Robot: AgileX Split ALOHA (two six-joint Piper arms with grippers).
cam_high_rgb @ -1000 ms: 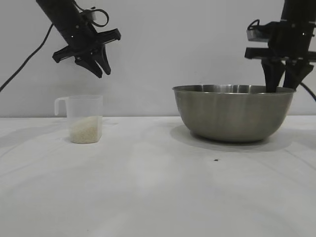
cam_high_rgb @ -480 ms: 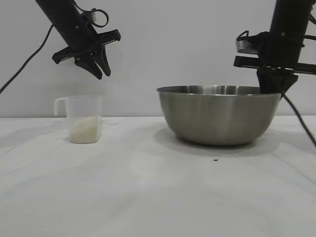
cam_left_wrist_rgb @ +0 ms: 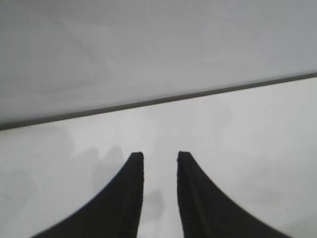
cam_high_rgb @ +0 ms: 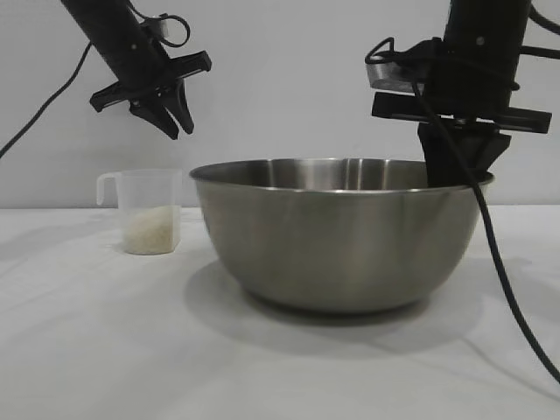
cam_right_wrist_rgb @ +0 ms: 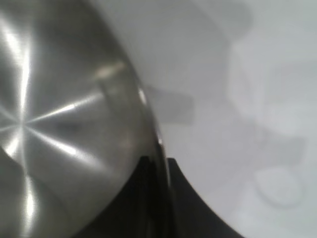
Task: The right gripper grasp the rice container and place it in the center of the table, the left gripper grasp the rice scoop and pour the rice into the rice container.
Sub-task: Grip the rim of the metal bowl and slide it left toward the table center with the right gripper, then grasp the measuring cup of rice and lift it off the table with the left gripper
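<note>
The rice container [cam_high_rgb: 337, 236], a wide steel bowl, fills the middle of the exterior view, low over the white table [cam_high_rgb: 96, 350]. My right gripper [cam_high_rgb: 457, 175] is shut on its thin rim at the right side, one finger inside and one outside. In the right wrist view the rim runs between the fingertips of that gripper [cam_right_wrist_rgb: 161, 161], with the rice container's inside [cam_right_wrist_rgb: 59, 124] showing no grains. The rice scoop [cam_high_rgb: 150, 210], a translucent cup with a loop handle, stands at the left with rice [cam_high_rgb: 151, 230] in its lower part. My left gripper [cam_high_rgb: 175, 122] hangs above it, slightly open and holding nothing [cam_left_wrist_rgb: 160, 156].
Bare white tabletop [cam_left_wrist_rgb: 237, 129] lies below the left gripper, ending at a plain wall. A black cable [cam_high_rgb: 503, 289] hangs from the right arm across the bowl's right side down to the table's front.
The right gripper has shut on the bowl's rim and carried the bowl leftward and toward the camera. The left arm has stayed nearly still above the cup.
</note>
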